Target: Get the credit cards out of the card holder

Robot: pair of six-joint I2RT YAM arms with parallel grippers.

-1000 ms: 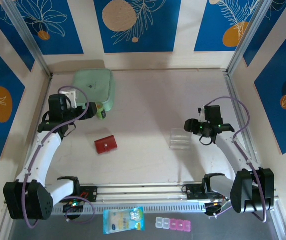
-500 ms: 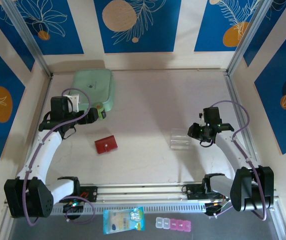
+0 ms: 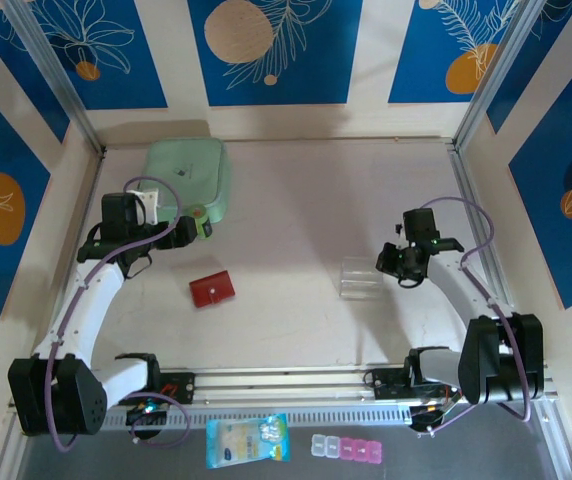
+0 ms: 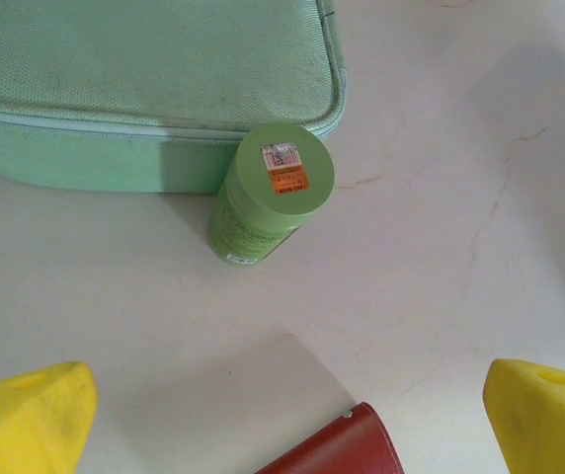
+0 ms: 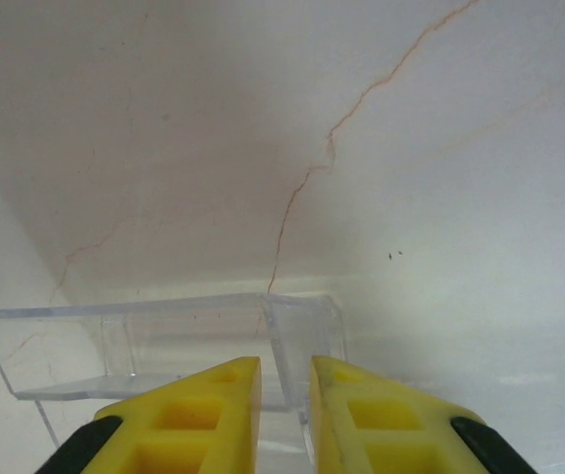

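The card holder point(image 3: 211, 289) is a small red wallet lying closed on the table, left of centre; its corner point(image 4: 342, 449) shows at the bottom of the left wrist view. The credit cards are hidden. My left gripper point(image 3: 196, 226) hovers up and left of the card holder, its jaws wide open point(image 4: 287, 420) and holding nothing. My right gripper point(image 3: 387, 262) is at the right end of a clear plastic box point(image 3: 360, 277). Its yellow fingers point(image 5: 213, 395) stand close together point(image 5: 285, 380) on a thin wall of that box point(image 5: 297, 341).
A pale green pouch point(image 3: 191, 172) lies at the back left, with a small green bottle point(image 4: 268, 193) against its near edge, just ahead of the left gripper. A printed packet point(image 3: 248, 440) and pink-and-clear little boxes point(image 3: 351, 447) sit below the rail at the front.
The right gripper has moved down onto the clear box's end and its jaws have narrowed onto the wall. The left arm shifted only slightly and stays open.
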